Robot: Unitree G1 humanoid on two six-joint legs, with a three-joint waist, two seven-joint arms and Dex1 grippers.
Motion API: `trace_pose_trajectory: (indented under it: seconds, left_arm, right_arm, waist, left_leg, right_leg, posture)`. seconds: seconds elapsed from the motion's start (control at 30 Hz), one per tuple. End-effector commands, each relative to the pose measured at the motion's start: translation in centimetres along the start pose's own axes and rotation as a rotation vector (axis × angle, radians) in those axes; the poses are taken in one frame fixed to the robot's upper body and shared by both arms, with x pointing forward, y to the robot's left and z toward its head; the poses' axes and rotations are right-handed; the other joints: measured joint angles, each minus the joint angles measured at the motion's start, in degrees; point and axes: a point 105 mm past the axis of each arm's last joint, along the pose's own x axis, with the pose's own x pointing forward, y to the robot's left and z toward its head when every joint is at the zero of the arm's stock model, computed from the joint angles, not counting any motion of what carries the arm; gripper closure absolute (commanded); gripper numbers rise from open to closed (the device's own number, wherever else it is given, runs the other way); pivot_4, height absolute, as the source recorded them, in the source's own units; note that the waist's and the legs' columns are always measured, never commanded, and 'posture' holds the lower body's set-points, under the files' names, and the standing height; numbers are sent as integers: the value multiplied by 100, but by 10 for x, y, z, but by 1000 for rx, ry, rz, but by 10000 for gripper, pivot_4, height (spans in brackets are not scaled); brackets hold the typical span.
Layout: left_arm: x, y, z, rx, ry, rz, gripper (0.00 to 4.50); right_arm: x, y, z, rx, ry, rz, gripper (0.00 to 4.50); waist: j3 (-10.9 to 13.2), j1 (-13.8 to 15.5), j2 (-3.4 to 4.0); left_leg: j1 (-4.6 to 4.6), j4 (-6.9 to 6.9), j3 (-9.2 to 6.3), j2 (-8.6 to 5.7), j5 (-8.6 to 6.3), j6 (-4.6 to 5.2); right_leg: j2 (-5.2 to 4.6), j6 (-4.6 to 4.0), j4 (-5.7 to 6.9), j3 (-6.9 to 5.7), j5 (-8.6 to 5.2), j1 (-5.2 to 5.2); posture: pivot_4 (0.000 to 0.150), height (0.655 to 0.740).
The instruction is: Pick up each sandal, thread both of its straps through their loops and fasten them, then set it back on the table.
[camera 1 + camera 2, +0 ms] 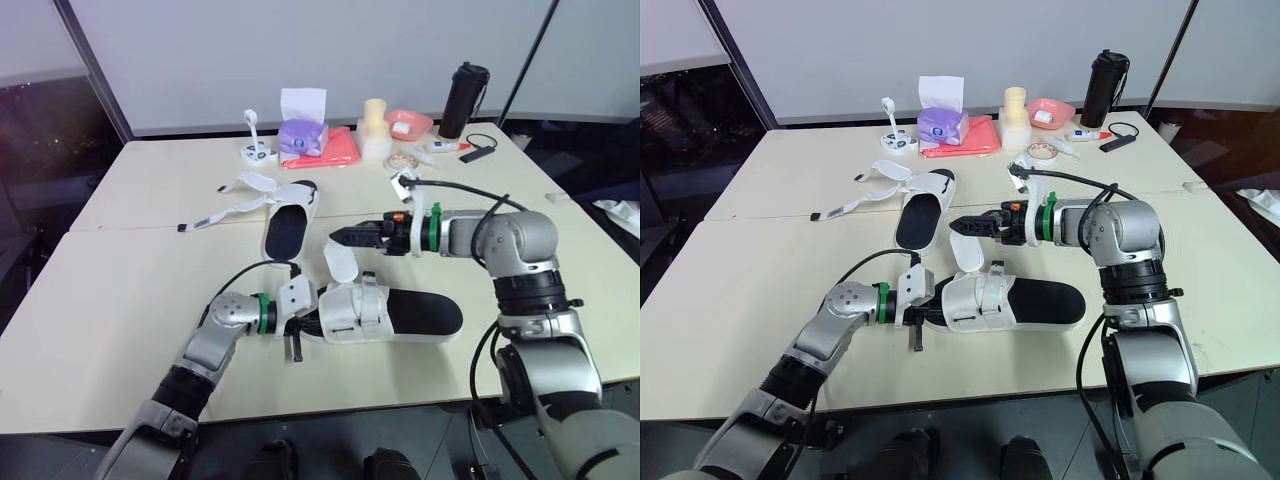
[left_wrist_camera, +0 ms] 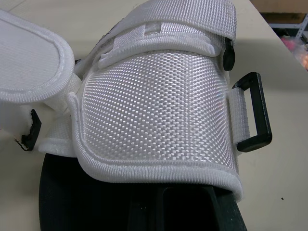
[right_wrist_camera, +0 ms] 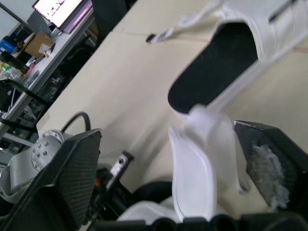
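The near sandal [image 1: 385, 315], white upper on a black sole, lies on the table [image 1: 130, 290] in front of me. My left gripper [image 1: 298, 325] is at its left end, shut. The wrist view there shows the woven upper [image 2: 154, 110] and a black loop [image 2: 252, 113] at its side. One loose strap [image 1: 340, 263] stands up from the sandal. My right gripper [image 1: 338, 237] hovers just above that strap, open, and the strap [image 3: 195, 168] shows between its fingers [image 3: 72, 178]. The far sandal [image 1: 290, 225] lies further back with its straps [image 1: 240, 200] spread open.
At the table's far edge stand a black bottle [image 1: 463, 100], a purple tissue box [image 1: 302, 135] on a pink pouch [image 1: 338, 150], a cream cylinder [image 1: 374, 128], a pink bowl [image 1: 408, 123] and small items. A black cable [image 1: 470, 190] loops over my right arm.
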Motion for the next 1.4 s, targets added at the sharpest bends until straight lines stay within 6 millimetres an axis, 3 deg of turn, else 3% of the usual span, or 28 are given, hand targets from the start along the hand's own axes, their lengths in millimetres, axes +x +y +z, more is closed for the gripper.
trace_pose_trajectory:
  seconds: [0.03, 0.4, 0.63, 0.87, 1.1, 1.4]
  left_arm:
    - [5, -21, -36, -92, 118, -54, 45000]
    - [5, -23, -36, -93, 120, -55, 45000]
    - [6, -23, -36, -94, 118, -51, 45000]
    - [6, -22, -36, -96, 117, -39, 45000]
    - [6, -24, -37, -102, 113, -28, 45000]
    - [7, -23, -36, -103, 108, -19, 45000]
  right_arm:
    - [3, 12, -2, -33, 11, 46, 455]
    - [13, 35, -7, -53, 37, 156, 455]
    - [29, 44, -8, -70, 63, 219, 455]
    - [44, 38, -11, -117, 115, 221, 455]
    - [48, 12, -22, -143, 203, 188, 455]
    - [61, 14, -20, -119, 228, 257, 455]
  waist:
    - [0, -9, 0]
    - [0, -7, 0]
    - [0, -13, 0]
    - [0, -11, 0]
    - [-2, -17, 0]
    - [-10, -22, 5]
  left_leg:
    - [0, -2, 0, 0, 0, 0]
    - [0, -11, 0, 1, 0, 0]
    - [0, -14, 0, 1, 0, 0]
    - [1, -16, -1, 0, 0, 0]
    - [44, -25, 2, 0, -1, -1]
    - [47, -29, 0, 0, -1, -2]
  right_leg:
    - [0, 0, 0, 1, 0, -1]
    - [0, 0, -8, 1, 0, -3]
    - [0, 0, -14, 0, 0, -2]
    - [0, 1, -21, -2, 1, -2]
    - [0, 1, -29, -3, 0, 19]
    - [0, 0, -35, -3, 1, 21]
  posture:
    - [1500, 7400]
    - [1500, 7400]
    - [1500, 7400]
    - [1500, 7400]
    - [1500, 7400]
    - [1500, 7400]
